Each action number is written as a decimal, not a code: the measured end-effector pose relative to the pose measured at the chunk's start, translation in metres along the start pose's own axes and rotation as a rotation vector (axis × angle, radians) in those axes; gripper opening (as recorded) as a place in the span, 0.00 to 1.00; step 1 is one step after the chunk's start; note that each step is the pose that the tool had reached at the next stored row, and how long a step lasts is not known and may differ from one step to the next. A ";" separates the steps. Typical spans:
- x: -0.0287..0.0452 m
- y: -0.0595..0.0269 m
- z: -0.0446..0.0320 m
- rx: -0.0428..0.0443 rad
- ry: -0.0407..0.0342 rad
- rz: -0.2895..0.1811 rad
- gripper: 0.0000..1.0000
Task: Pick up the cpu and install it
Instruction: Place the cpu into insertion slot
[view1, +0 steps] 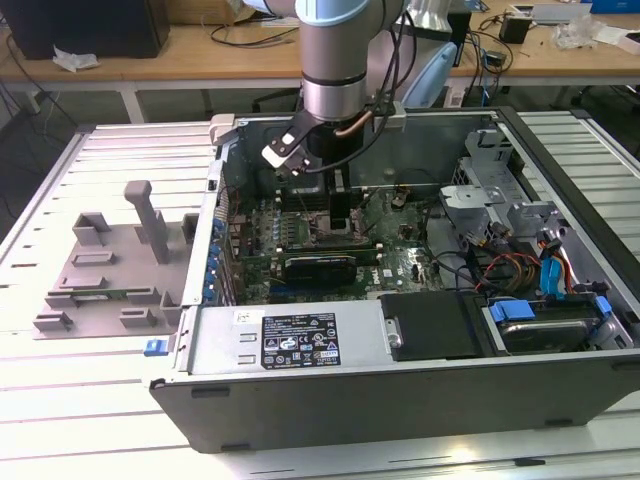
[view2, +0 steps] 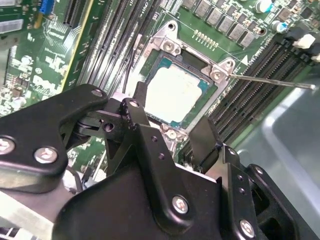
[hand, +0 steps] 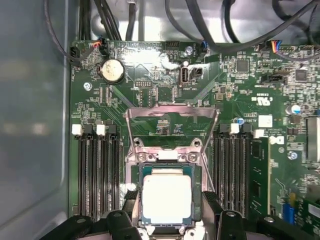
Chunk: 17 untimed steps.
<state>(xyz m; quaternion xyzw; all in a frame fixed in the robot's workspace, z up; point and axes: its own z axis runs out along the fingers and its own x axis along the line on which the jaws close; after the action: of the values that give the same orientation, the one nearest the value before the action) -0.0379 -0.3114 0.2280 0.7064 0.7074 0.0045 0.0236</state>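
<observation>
Exterior view's left: grey plastic tray (view1: 100, 270) with upright blocks on the slatted table (view1: 60, 400), just beside the open computer case (view1: 400, 400). No chip visible on the tray.

Mid case: the arm reaches straight down, with the pincer (view1: 339, 212) low over the motherboard (view1: 290, 225). The drive cage (view1: 500, 200) is off to the exterior view's right, well apart from it.

First wrist view: the cpu (hand: 166, 197) lies flat in the socket (hand: 135, 172), silver top up. The load plate (hand: 172, 111) is swung open above it, and memory slots (hand: 100, 170) run along both sides.

Pincer (hand: 170, 200) state: fingers (hand: 131, 205) apart, one on each side of the cpu, holding nothing. A gap shows on both sides.

Key relation: the cpu sits directly under the pincer, centred between the fingers. It's near-square, so there's no real long axis; its edges run parallel to the finger faces.

The second wrist view agrees: cpu (view2: 175, 92) framed by the socket, with the thin latch lever (view2: 270, 80) sticking out unlatched. My read is the chip is placed but the socket isn't closed yet.
</observation>
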 end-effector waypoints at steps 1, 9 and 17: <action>0.0000 0.0001 -0.0032 -0.0001 0.0000 0.000 0.61; 0.0000 0.0001 -0.0044 0.0000 -0.0002 0.000 0.47; -0.0002 0.0006 -0.0103 0.0000 -0.0003 0.000 0.11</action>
<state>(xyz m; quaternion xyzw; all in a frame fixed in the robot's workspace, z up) -0.0377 -0.3113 0.2383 0.7064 0.7074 0.0045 0.0237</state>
